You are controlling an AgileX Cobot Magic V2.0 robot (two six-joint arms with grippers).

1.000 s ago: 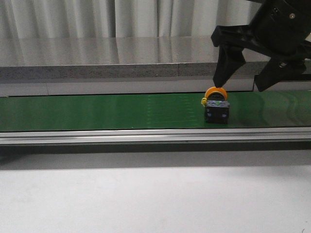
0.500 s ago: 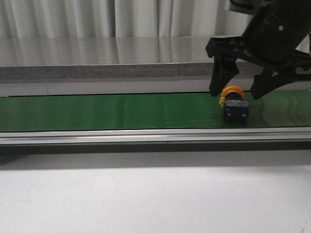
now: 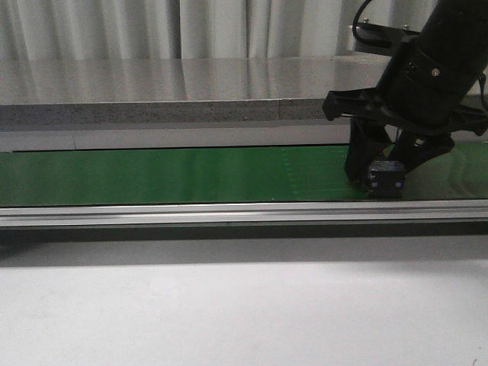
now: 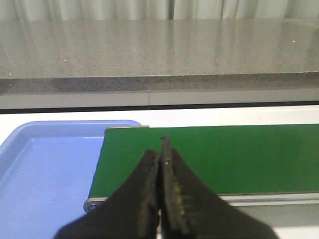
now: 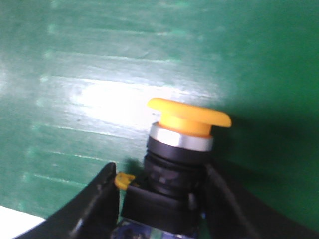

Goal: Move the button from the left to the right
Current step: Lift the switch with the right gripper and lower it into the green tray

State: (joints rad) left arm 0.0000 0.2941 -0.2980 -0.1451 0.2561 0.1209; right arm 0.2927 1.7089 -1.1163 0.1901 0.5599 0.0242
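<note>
The button (image 3: 385, 177) stands on the green belt (image 3: 191, 175) at the right, and only its black body shows under my right gripper (image 3: 383, 169). In the right wrist view its yellow-orange cap (image 5: 189, 115) points away, with a silver ring and the black body (image 5: 162, 201) behind it. My right gripper (image 5: 162, 199) has come down over it, and its two fingers press the sides of the black body. The button still rests on the belt. My left gripper (image 4: 162, 149) is shut and empty in front of the belt.
A blue tray (image 4: 45, 164) lies beside the left end of the belt. A silver rail (image 3: 229, 213) runs along the belt's near edge. A grey stone ledge (image 3: 152, 107) runs behind the belt. White table surface (image 3: 229, 305) lies in front.
The button has ridden the belt to the right. My right gripper came down over it and closed around its body, hiding the cap in the front view.
</note>
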